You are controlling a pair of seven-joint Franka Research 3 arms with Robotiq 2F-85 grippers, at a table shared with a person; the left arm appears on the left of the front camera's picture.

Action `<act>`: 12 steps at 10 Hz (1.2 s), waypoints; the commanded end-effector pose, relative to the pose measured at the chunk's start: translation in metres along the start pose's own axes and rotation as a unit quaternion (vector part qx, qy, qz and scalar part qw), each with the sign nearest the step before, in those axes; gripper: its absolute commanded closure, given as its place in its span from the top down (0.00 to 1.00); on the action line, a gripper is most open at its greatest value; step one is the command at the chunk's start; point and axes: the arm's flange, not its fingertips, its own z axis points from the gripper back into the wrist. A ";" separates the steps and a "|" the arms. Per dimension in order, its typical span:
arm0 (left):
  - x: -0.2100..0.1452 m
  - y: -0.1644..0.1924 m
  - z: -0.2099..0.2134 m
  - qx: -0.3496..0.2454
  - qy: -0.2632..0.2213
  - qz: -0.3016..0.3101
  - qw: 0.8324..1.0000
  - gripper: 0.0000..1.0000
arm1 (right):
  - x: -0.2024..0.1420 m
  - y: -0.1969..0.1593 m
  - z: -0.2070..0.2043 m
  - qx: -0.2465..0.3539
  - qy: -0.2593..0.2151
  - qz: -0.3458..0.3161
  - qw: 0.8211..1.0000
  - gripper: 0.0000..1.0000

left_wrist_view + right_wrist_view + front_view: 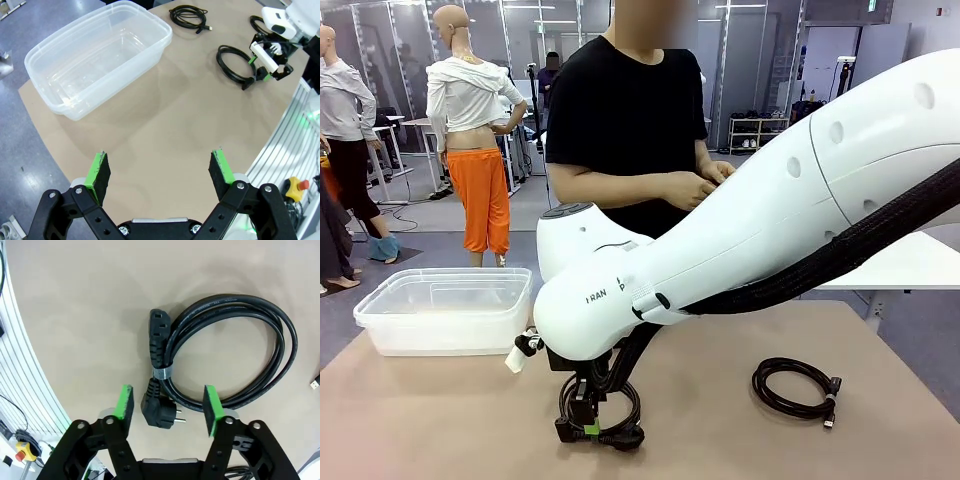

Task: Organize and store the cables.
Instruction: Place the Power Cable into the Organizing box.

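A black power cable (235, 347), coiled and tied with a grey band, lies flat on the tan table. My right gripper (167, 405) is open just above it. Its green pads (124, 402) stand either side of the plug end and one strand, without touching them. In the front view this gripper (588, 415) hangs over the same coil (610, 432) near the table's front. From the left wrist view, that cable (231, 62) lies beside the right gripper (267, 65). A second, thinner coiled cable (798, 388) lies to the right. My left gripper (160, 172) is open and holds nothing, high over bare table.
A clear plastic bin (445, 310) stands at the table's far left, with nothing in it (100, 55). A person (630, 120) stands at the far side with both hands together at chest height. The right arm's white body crosses most of the front view.
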 end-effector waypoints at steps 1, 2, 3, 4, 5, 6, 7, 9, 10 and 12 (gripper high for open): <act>-0.002 0.000 0.001 -0.007 -0.006 -0.007 1.000 1.00 | 0.003 0.010 0.001 -0.011 -0.008 -0.032 0.999 1.00; -0.002 0.000 0.001 -0.007 -0.006 -0.007 1.000 1.00 | 0.002 0.012 0.002 -0.012 -0.011 -0.035 0.999 0.94; -0.002 0.000 0.001 -0.007 -0.006 -0.007 1.000 1.00 | -0.003 0.012 0.004 -0.010 -0.015 -0.038 0.999 1.00; -0.002 0.000 0.001 -0.007 -0.006 -0.007 1.000 1.00 | -0.014 0.011 0.007 -0.010 -0.025 -0.040 0.999 1.00; -0.002 0.000 0.001 -0.007 -0.006 -0.007 1.000 1.00 | -0.026 0.011 0.012 -0.014 -0.039 -0.031 0.999 1.00; -0.002 0.000 0.001 -0.007 -0.006 -0.007 1.000 1.00 | -0.042 0.013 0.017 -0.023 -0.044 -0.027 0.998 1.00; -0.002 0.000 0.001 -0.007 -0.006 -0.007 1.000 1.00 | -0.068 0.014 0.025 -0.025 -0.072 -0.029 0.997 1.00; -0.002 0.000 0.001 -0.007 -0.006 -0.007 1.000 1.00 | -0.147 0.006 0.042 0.005 -0.154 -0.010 0.988 1.00; -0.002 0.000 0.001 -0.007 -0.006 -0.007 1.000 1.00 | -0.185 -0.001 0.049 0.013 -0.190 -0.012 0.982 1.00; -0.002 0.000 0.001 -0.007 -0.006 -0.007 1.000 1.00 | -0.246 -0.010 0.052 0.019 -0.219 -0.015 0.976 1.00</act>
